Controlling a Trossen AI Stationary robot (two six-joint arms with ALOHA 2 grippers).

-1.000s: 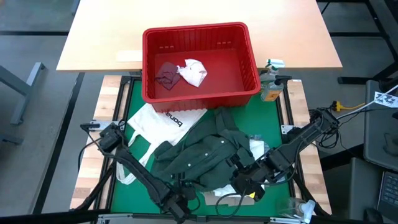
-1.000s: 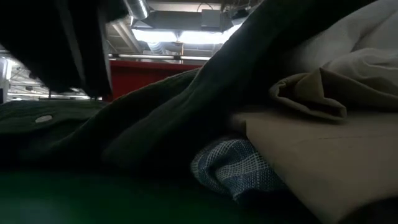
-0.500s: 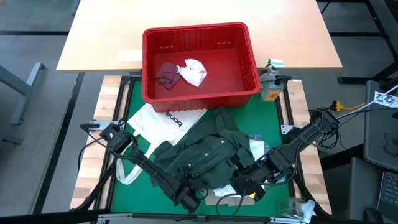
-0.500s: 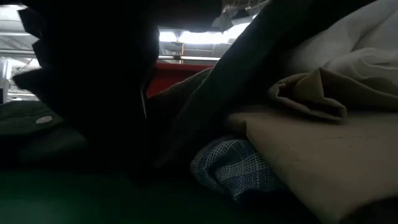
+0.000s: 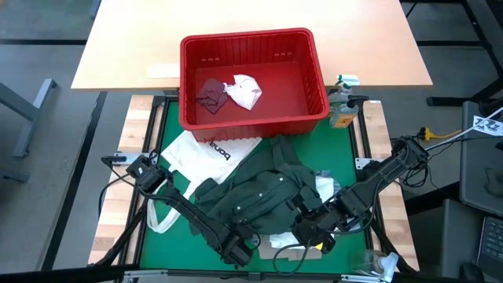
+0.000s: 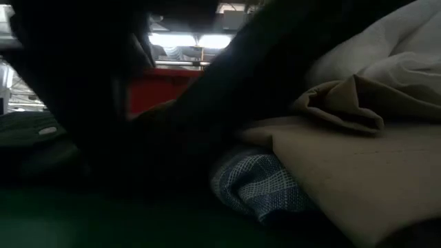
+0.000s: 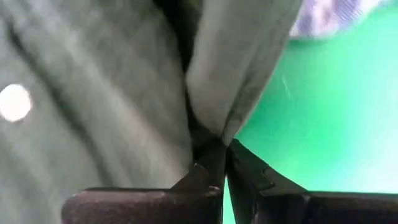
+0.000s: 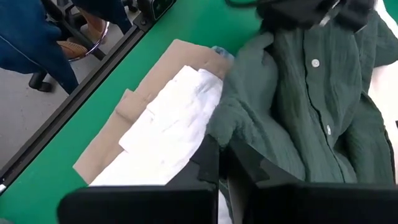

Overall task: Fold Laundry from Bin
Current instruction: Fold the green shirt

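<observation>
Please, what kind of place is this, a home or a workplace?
Probably a lab or workshop, not a home. Two robot arms work over a green mat on a framed bench, ceiling ducts and strip lights hang overhead, and a wheeled office chair stands on the grey floor.

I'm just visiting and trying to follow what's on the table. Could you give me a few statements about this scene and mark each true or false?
1. The left gripper is shut on an edge of the dark green shirt. True.
2. The red bin is empty. False: a maroon piece and a white piece lie in it.
3. The white tote bag lies on the green mat, outside the bin. True.
4. The right gripper is wide open above the bin. False: it is shut on the green shirt, at the table's near side.
5. The tan shirt lies on top of the green shirt. False: it lies beside it, under a white shirt.
</observation>
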